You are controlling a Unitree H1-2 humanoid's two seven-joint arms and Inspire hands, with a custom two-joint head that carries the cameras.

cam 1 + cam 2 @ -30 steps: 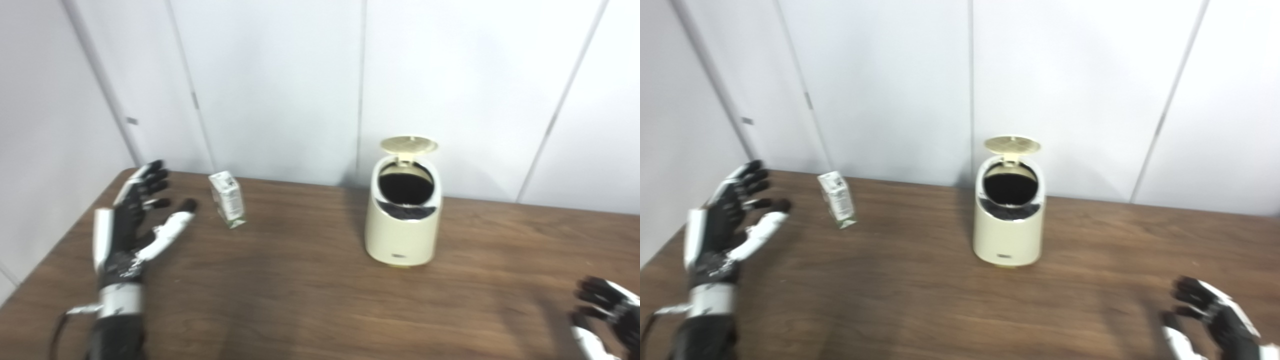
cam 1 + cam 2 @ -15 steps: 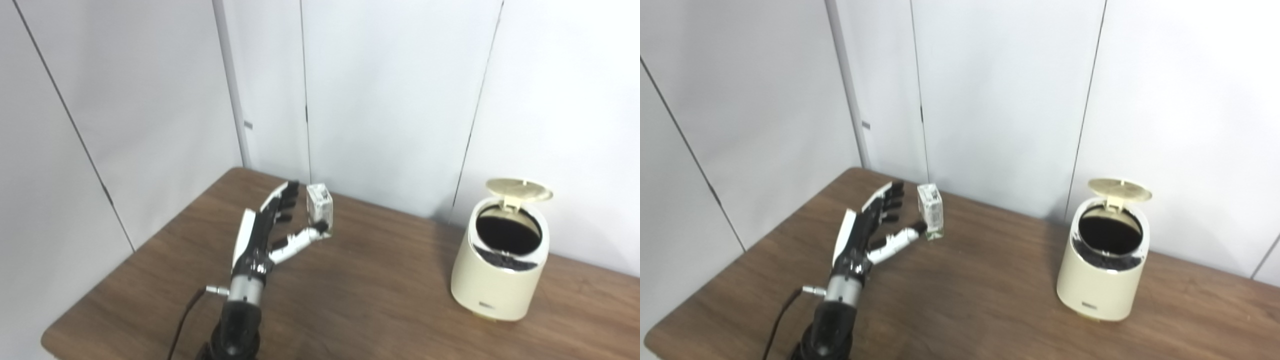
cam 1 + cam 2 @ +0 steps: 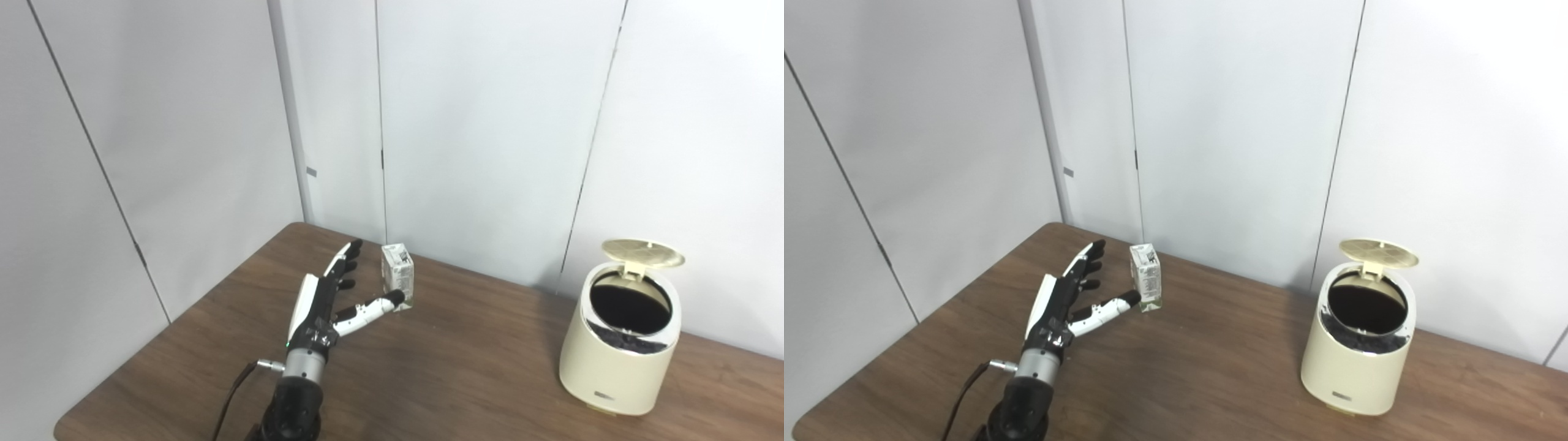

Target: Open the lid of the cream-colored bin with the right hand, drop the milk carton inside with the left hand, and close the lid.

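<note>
At the left we see our left hand (image 3: 324, 297) with fingers (image 3: 346, 264) spread wide, holding nothing, thumb tip at the milk carton (image 3: 398, 285) standing upright on the worktop (image 3: 465, 373). Well apart to the right stands the cream-colored bin (image 3: 621, 349), lid (image 3: 643, 252) raised.
</note>
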